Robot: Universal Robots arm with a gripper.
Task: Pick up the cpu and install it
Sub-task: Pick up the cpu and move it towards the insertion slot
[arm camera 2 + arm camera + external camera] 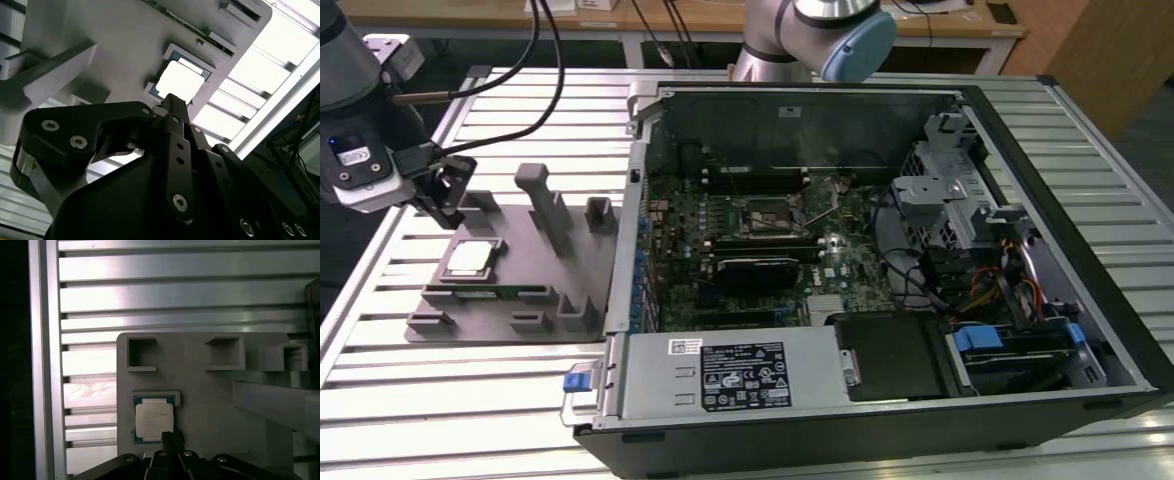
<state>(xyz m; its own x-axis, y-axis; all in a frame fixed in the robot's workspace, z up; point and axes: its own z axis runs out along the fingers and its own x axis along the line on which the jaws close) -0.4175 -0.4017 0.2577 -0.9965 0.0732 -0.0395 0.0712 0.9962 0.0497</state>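
Gripper (169, 436), tips together and empty, hangs near the cpu (154, 421) in its grey tray (200, 390); descending like this, I'd risk knocking it askew.

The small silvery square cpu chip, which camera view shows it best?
The first wrist view: the flat silvery-grey square cpu faces the camera squarely, top plainly visible, seated in the grey plastic holder tray. The exterior view shows it small and slanted on that tray. The second wrist view shows it washed out by glare.
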